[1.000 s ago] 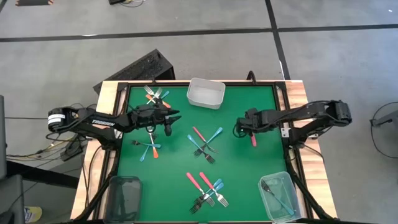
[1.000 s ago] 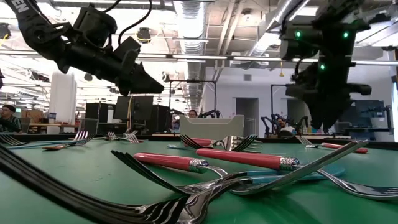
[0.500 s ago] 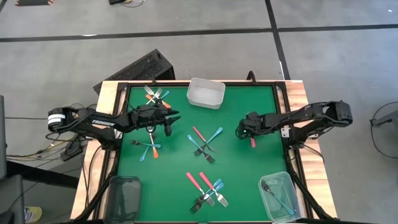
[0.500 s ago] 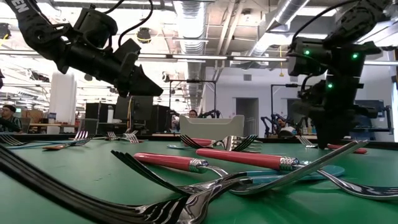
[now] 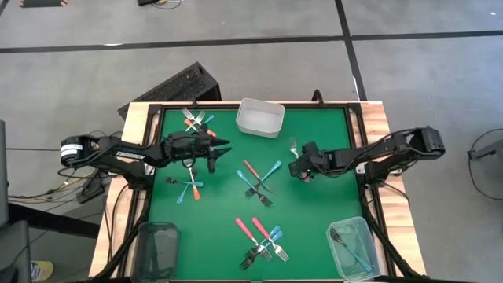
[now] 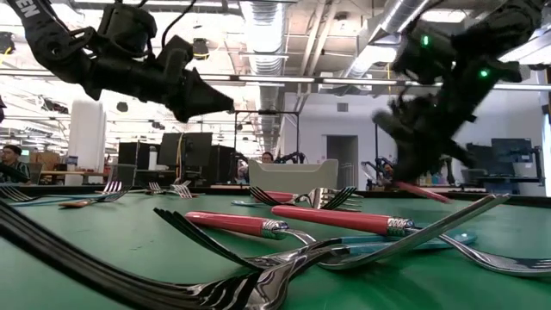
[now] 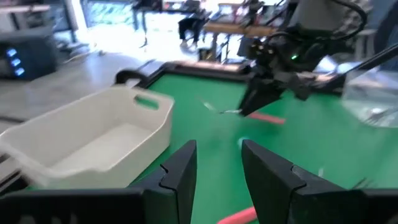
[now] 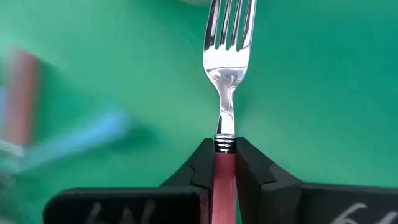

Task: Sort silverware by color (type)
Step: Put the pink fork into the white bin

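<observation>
While the right gripper (image 8: pixel 224 163) pinches a pink fork (image 8: pixel 227 74) above the mat, left gripper (image 7: pixel 216 163) spread, idle — one blue fork binned (image 5: pixel 355 248), most forks (image 5: pixel 258 182) still scattered

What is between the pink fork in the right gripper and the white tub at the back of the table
Nothing visible. The right gripper holds the pink fork above bare green mat, and the stretch toward the white tub is open.
</observation>
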